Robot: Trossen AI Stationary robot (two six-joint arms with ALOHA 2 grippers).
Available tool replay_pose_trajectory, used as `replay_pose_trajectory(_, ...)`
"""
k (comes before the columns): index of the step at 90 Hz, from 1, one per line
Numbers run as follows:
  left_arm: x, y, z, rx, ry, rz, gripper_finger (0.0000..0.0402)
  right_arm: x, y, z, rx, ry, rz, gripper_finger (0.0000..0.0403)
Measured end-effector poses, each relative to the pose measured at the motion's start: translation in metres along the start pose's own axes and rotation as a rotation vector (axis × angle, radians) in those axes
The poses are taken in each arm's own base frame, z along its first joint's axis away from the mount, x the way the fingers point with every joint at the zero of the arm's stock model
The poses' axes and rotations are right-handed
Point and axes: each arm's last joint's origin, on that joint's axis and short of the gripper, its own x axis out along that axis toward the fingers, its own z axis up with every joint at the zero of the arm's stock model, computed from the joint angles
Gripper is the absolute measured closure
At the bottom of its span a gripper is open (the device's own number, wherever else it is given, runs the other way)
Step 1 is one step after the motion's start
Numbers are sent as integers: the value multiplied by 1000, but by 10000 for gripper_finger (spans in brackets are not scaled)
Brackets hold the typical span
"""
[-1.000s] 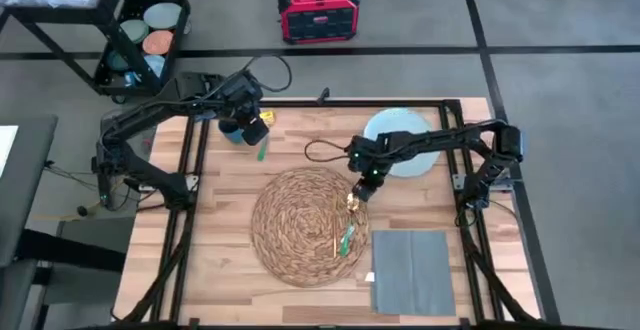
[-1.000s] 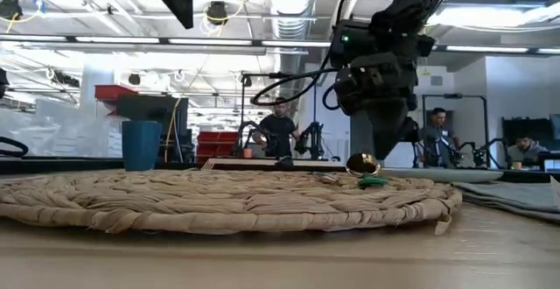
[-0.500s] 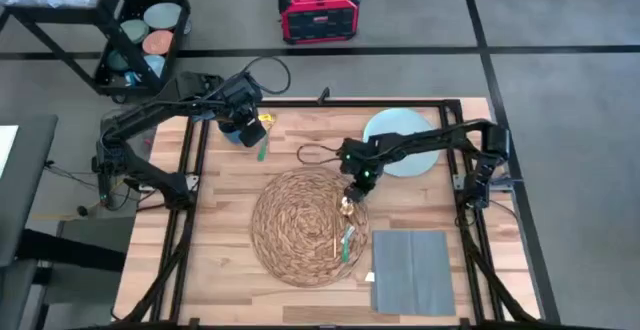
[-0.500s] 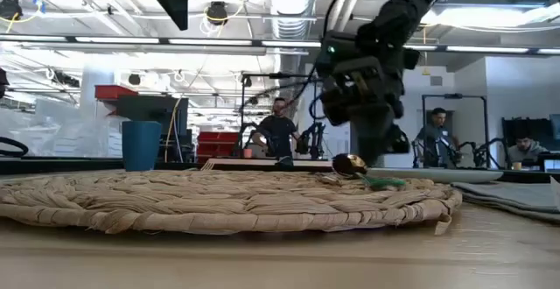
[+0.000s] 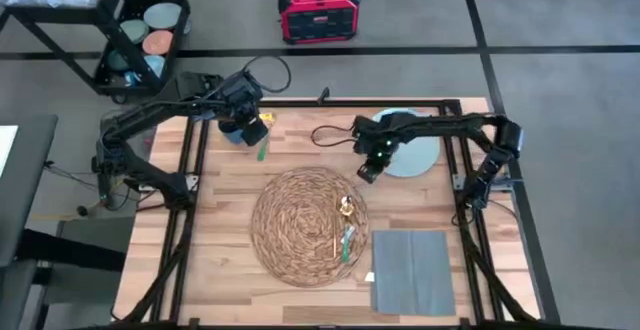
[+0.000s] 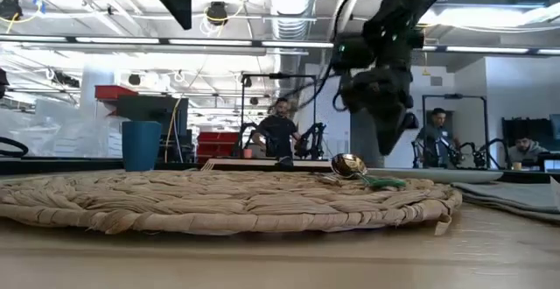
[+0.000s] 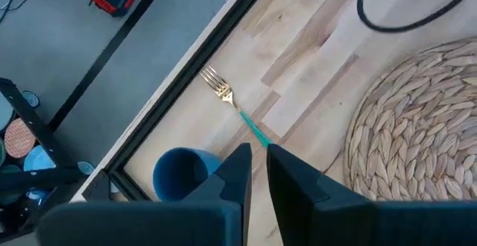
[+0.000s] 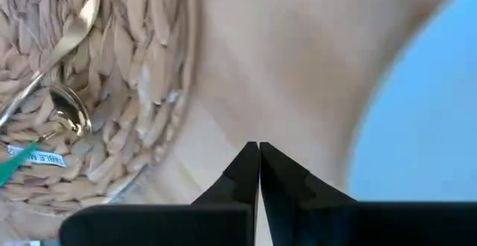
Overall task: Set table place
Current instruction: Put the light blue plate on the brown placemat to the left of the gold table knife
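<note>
The mat point(image 5: 309, 226) lies in the middle of the table point(image 5: 220, 260), towards its near edge in the high view. On the mat's right part lie a gold spoon point(image 5: 347, 210) with a green handle and a second gold piece point(image 8: 61, 43), a thin one beside it; in the low view the spoon's bowl point(image 6: 348, 165) rests tilted on the weave. The grey napkin point(image 5: 411, 270) lies flat just to the right of the mat, near the table's right front corner. The pale blue plate point(image 5: 404, 142) sits at the far right of the table, partly under the right arm. The blue cup point(image 5: 234, 133) stands upright near the far left corner, and a green-handled fork point(image 7: 232, 105) lies on the wood just beside it, tines towards the black frame. The right gripper point(image 5: 366, 170) hangs above bare wood between the mat's rim and the plate, empty, its fingers point(image 8: 246, 173) pressed together with no gap. The left gripper point(image 5: 250, 130) is over the cup and fork, holding nothing, its fingers point(image 7: 237, 168) with a narrow slit between them. Beyond the table stand a red box point(image 5: 318, 11) on the floor and a black cart point(image 5: 120, 30) with round dishes; people sit in the room behind.
</note>
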Motion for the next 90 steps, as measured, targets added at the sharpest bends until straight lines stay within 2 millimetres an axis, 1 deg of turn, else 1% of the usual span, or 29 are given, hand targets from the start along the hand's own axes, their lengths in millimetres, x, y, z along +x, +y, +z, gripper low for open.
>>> replay_pose_trajectory(11, 0, -1, 6, -7, -61, -13, 373, -14, -29, 2, 20, -31, -41, 403)
replay_pose_trajectory(19, 0, -2, 9, 48, -86, -15, 373, -21, -53, -3, 11, 24, -77, 403)
replay_pose_trajectory(30, 2, -2, 11, 106, -99, -11, 373, -38, -96, -11, 63, 76, -121, 391)
replay_pose_trajectory(39, 10, -4, 12, 129, -109, -9, 371, -58, -132, -11, 175, 14, -146, 360)
replay_pose_trajectory(50, 23, -6, 8, 147, -63, -3, 360, -83, -173, -10, 307, -121, -185, 311)
replay_pose_trajectory(58, 34, -9, 5, 162, -45, 0, 350, -93, -198, -14, 426, -206, -217, 272)
replay_pose_trajectory(66, 41, -12, 2, 155, -19, -1, 339, -91, -216, -18, 539, -226, -219, 235)
replay_pose_trajectory(75, 44, -12, 1, 150, -18, -2, 330, -76, -226, -16, 576, -182, -206, 203)
replay_pose_trajectory(81, 44, -12, 0, 141, -14, -1, 326, -64, -232, -14, 585, -139, -210, 193)
replay_pose_trajectory(90, 44, -12, 0, 139, -14, -1, 326, -40, -241, -12, 619, -45, -195, 190)
